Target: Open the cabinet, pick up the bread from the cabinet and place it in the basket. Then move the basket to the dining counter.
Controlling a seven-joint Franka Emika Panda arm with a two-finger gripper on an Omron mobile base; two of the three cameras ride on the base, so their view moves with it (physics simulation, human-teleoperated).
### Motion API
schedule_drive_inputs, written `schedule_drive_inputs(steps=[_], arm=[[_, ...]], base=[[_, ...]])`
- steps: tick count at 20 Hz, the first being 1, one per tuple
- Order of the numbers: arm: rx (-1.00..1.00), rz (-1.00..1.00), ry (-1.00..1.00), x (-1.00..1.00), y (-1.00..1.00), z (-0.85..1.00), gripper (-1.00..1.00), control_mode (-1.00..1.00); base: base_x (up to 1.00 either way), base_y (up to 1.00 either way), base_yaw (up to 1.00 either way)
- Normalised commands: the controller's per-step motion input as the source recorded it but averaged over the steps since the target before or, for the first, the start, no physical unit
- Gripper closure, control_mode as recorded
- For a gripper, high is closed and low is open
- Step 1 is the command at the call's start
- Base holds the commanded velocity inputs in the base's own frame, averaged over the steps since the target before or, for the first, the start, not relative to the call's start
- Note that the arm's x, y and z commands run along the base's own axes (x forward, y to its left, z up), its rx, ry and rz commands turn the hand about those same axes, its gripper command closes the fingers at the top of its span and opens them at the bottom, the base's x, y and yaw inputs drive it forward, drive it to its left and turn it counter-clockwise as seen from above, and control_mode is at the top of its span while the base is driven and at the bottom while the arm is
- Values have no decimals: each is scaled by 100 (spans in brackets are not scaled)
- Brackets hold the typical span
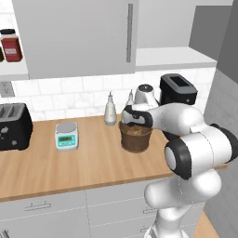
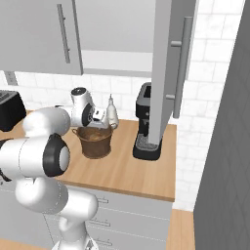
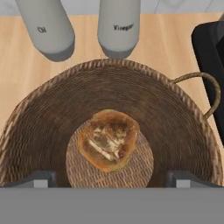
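The bread, a golden-brown bun, lies flat on the bottom of the dark woven basket. My gripper hangs straight above it at the basket's mouth, open, its two fingertips wide apart and holding nothing. The basket stands on the tiled-wall wooden counter with the gripper at its rim. From the right, the basket and gripper show the same. The cabinet has its right door swung open, left door shut. The dining counter is out of view.
Oil bottle and vinegar bottle stand just behind the basket. A black coffee machine sits to its right under the open door. A kitchen scale and a black toaster are to the left.
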Motion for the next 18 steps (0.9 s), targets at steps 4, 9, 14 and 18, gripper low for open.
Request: schedule_drive_inputs(steps=[4,9,14,18], arm=[[0,-2,-3,-30,0,7,-100,-100],[0,-11,-1,-89,-8,19,-100,-100],[2,-19,4,-1,-59,8,-100,-100],[12,-15,8,28,-31,3,-100,-100]], base=[[0,0,0],[0,0,0],[0,0,0],[0,0,0]])
